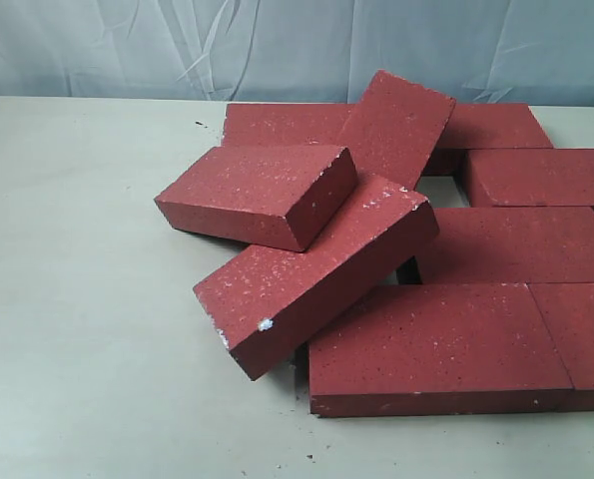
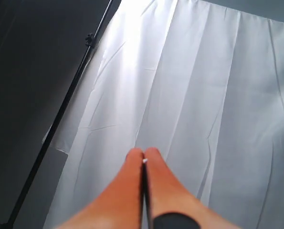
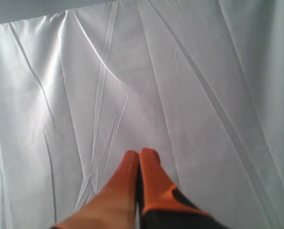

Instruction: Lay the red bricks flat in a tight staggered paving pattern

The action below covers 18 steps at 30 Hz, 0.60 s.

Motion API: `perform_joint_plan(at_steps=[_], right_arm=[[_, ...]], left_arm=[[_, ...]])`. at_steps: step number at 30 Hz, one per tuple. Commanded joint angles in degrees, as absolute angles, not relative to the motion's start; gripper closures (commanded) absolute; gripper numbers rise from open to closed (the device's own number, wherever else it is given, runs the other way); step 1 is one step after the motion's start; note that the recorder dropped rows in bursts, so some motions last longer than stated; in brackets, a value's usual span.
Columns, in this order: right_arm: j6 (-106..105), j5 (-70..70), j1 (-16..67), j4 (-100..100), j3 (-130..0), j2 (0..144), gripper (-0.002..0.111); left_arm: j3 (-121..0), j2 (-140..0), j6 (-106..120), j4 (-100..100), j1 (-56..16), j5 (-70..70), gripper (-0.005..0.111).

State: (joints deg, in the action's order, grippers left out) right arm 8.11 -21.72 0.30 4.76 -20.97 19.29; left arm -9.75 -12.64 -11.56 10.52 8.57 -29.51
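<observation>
Several red bricks lie on the pale table [image 1: 87, 299] in the exterior view. Some lie flat, such as the front one [image 1: 436, 344] and one at the right [image 1: 546, 178]. Three are piled askew on top: one tilted at the left [image 1: 262, 192], a long one [image 1: 316, 269] leaning under it, and one propped up at the back [image 1: 396, 125]. Neither arm shows in the exterior view. My left gripper [image 2: 143, 153] is shut and empty, aimed at a white curtain. My right gripper [image 3: 140, 155] is shut and empty too, also facing the curtain.
A creased white curtain [image 1: 297, 45] hangs behind the table. A black stand pole [image 2: 60, 114] runs along the curtain's edge in the left wrist view. Bare table surface lies left of and in front of the pile.
</observation>
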Motion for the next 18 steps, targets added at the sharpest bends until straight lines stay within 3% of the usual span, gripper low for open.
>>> perform_joint_plan(at_steps=[1,11,18], right_arm=[[7.9,-17.4,0.0,2.5,-28.1,27.6,0.109],[7.9,-3.3,0.1,-5.4,-42.2,43.2,0.109],[3.1,14.4,0.1,-5.5,-52.5,54.0,0.109]], left_arm=[[-16.7,-23.7,-11.9,9.3,8.3,-28.0,0.107],[-29.8,-44.1,-11.9,-4.0,8.3,-13.5,0.107],[-35.7,-55.3,-11.8,-7.7,8.3,-1.1,0.107]])
